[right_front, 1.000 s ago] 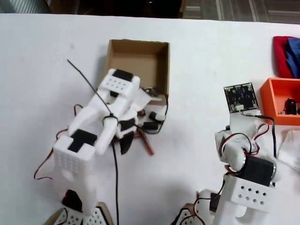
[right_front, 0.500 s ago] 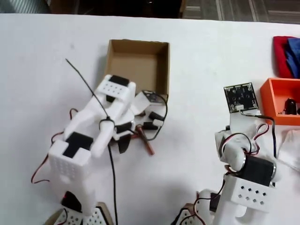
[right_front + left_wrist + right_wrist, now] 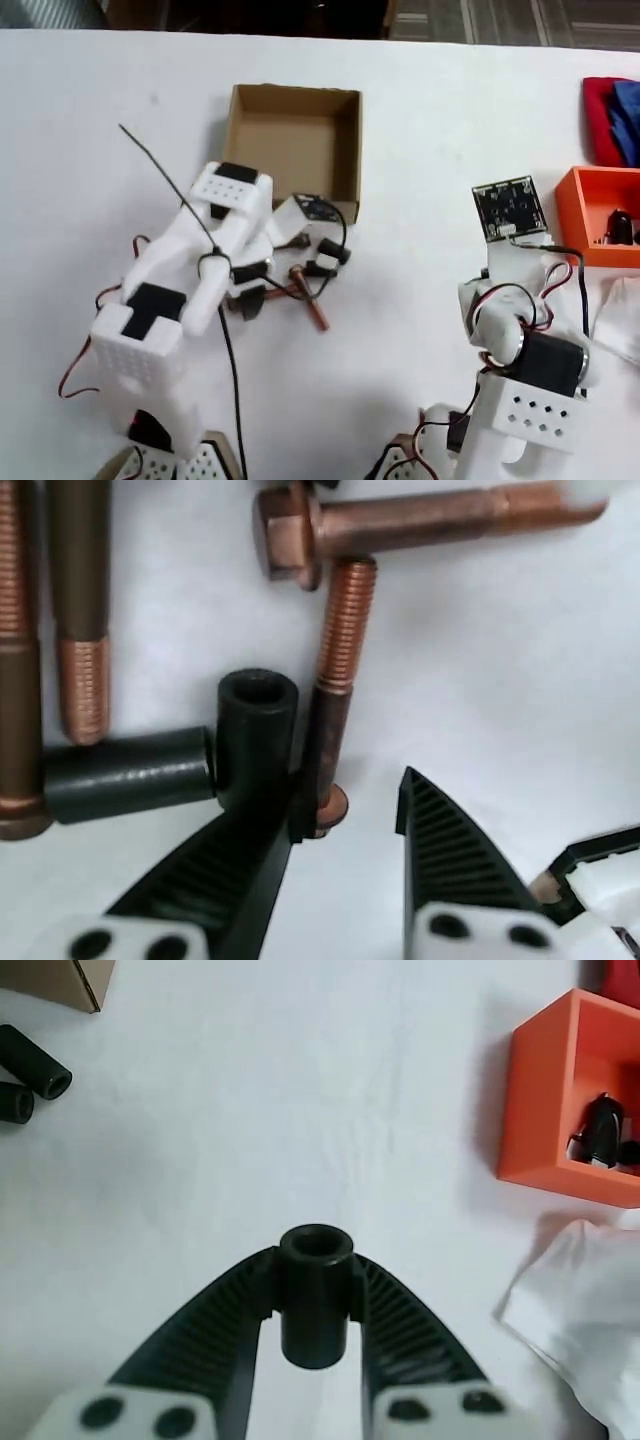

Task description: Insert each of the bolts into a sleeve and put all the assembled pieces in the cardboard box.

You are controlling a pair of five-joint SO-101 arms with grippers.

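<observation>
Bolts (image 3: 308, 297) lie loose on the white surface (image 3: 420, 120), outside the cardboard box (image 3: 296, 92) and just beside its near corner, with my left arm (image 3: 180, 270) bent over them.

My left tool (image 3: 350, 805) stands open, its jaws moderately spread and gripping nothing. Between them lies one copper bolt (image 3: 335, 680), with its head toward the tool and its threaded end pointing away. It rests against one finger (image 3: 240, 870) and is clear of the other. A first sleeve (image 3: 257, 735), black, sits against that same finger on its outer side and touches the bolt's shank; its bore shows at the far end. A second sleeve (image 3: 125, 775) lies crosswise, butted against the first. Past the thread tip a hex-headed bolt (image 3: 420, 520) lies across, its head just beside that tip. Two further bolts (image 3: 80, 610) lie side by side next to the second sleeve.

My right tool (image 3: 316, 1260) is closed on a gripped sleeve (image 3: 316, 1305), which is pinched between both fingers with its bore facing away from the wrist. Farther off, two spare sleeves (image 3: 35, 1065) lie together near the box's corner. An orange bin (image 3: 560, 1090) holding dark parts stands on the other side, with a white cloth (image 3: 580, 1290) just beside it. From above, my right arm (image 3: 520, 350) sits well apart from the box, near the bin.
</observation>
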